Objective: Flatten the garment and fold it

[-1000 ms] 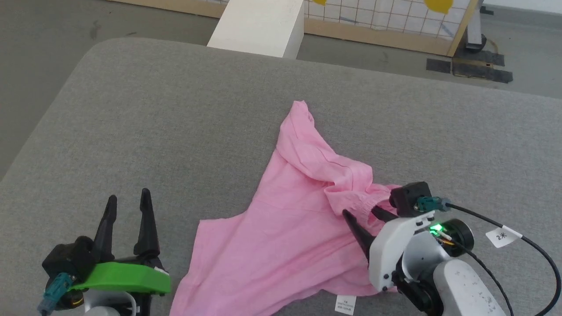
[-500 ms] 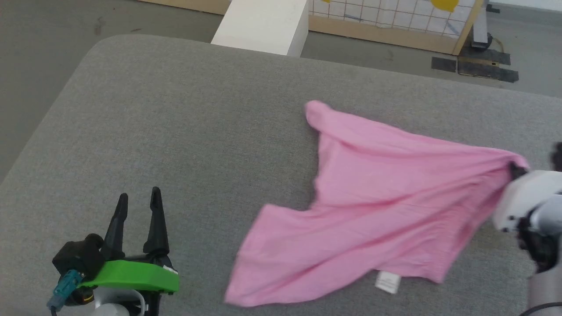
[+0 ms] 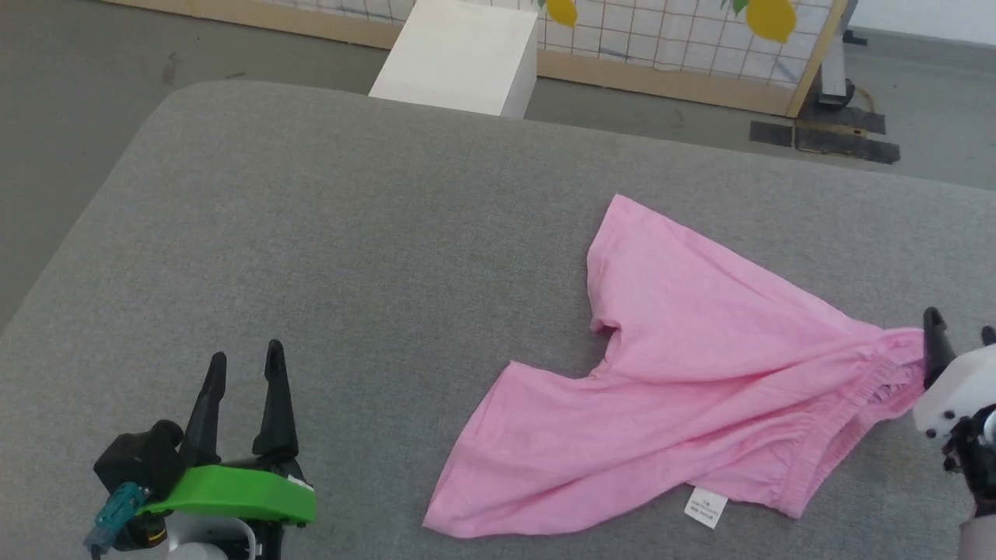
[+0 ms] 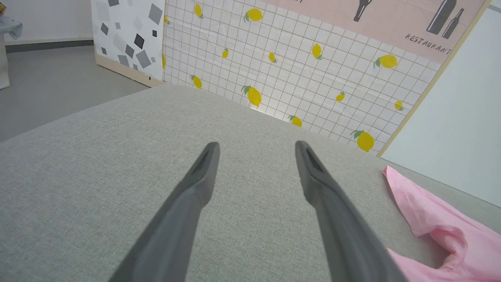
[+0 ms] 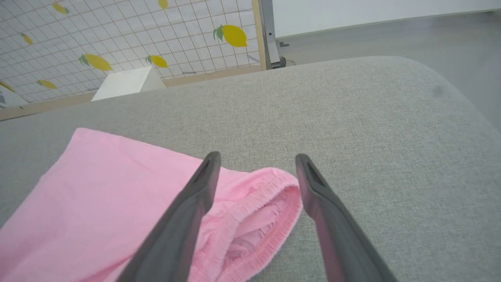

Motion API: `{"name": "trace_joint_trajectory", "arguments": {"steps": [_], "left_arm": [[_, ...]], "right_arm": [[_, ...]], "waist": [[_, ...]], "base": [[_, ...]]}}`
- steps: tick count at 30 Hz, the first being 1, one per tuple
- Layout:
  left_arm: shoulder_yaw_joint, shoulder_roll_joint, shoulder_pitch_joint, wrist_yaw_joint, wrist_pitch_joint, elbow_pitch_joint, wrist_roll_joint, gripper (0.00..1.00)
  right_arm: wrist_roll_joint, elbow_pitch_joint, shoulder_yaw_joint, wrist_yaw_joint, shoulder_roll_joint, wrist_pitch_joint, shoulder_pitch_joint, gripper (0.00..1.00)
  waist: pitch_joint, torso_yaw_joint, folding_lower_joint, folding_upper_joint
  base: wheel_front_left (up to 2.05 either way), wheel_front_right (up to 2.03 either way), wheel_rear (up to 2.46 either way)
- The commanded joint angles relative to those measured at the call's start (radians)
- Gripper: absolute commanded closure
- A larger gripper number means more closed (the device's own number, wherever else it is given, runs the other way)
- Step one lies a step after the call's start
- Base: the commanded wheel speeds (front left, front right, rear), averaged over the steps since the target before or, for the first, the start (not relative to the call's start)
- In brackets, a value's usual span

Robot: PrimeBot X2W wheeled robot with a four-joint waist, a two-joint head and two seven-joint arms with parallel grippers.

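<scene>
here, the garment (image 3: 700, 373) lies spread on the grey padded surface (image 3: 350, 233) in the right half of the head view. its two legs point toward the centre and the lower centre of the frame and its gathered waistband (image 3: 860, 400) is at the right. a small white label (image 3: 706, 507) pokes out from its lower edge onto the padding. the right gripper (image 3: 959, 324) sits at the right edge of that view, just beside the waistband end. in the right wrist view its two dark fingers stand spread apart, the left-hand one crossing over the pink cloth, and the rounded waistband end lies between them, not pinched. the left gripper (image 3: 245, 351) is at the lower left, well apart from the garment, fingers parted over bare padding. a stretch of bare grey padding separates it from the nearest leg, which shows at the lower right of the left wrist view. beyond the far edge of the padding, a white block (image 3: 459, 54) stands at the top centre on the floor (image 3: 78, 47). a lemon-printed grid panel (image 3: 677, 35) in a wooden frame runs along the upper right, with dark tape patches (image 3: 825, 140) on the floor below it.
</scene>
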Motion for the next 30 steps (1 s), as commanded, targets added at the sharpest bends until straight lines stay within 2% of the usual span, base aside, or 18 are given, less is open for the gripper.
{"name": "trace_joint_trajectory", "arguments": {"steps": [1,8,12,17,24,25,26,30], "left_arm": [[-0.003,0.002,-0.001,-0.003,-0.002,0.001,-0.008,0.00],[-0.023,-0.007,-0.012,-0.003,0.034,-0.009,-0.032,0.00],[-0.050,-0.010,-0.103,0.003,0.131,0.003,-0.056,0.00],[-0.127,-0.006,-0.330,0.002,0.352,0.081,-0.070,0.00],[-0.228,0.017,-0.593,0.035,0.722,0.269,-0.046,0.00],[-0.246,0.028,-0.619,0.041,0.779,0.300,-0.032,0.00],[-0.283,0.052,-0.669,0.047,0.884,0.362,-0.003,0.00],[-0.321,0.079,-0.691,0.047,0.973,0.411,0.025,0.00]], "right_arm": [[0.030,-0.011,0.021,-0.001,0.000,-0.022,0.041,0.00],[0.167,-0.097,0.162,-0.001,0.000,-0.087,0.228,0.00],[0.195,-0.140,0.207,-0.001,0.000,-0.095,0.265,0.00],[0.194,-0.192,0.238,-0.001,0.000,-0.084,0.253,0.00],[0.205,-0.230,0.269,-0.001,0.000,-0.081,0.225,0.00],[0.210,-0.230,0.274,-0.001,0.000,-0.086,0.222,0.00],[0.225,-0.225,0.285,-0.001,0.000,-0.103,0.222,0.00],[0.238,-0.209,0.291,-0.001,0.000,-0.131,0.228,0.00]], "waist": [[-0.012,-0.014,0.0000,0.0076],[-0.023,-0.085,0.0000,0.0076],[-0.005,-0.143,0.0000,0.0076],[0.040,-0.226,0.0000,0.0076],[0.128,-0.354,0.0000,0.0076],[0.145,-0.377,0.0000,0.0076],[0.178,-0.424,0.0000,0.0076],[0.211,-0.465,0.0000,0.0076]], "base": [[0.00,0.00,0.00],[0.00,0.00,0.00],[0.00,0.00,0.00],[0.00,0.00,0.00],[0.00,0.00,0.00],[0.00,0.00,0.00],[0.00,0.00,0.00],[0.00,0.00,0.00]]}}
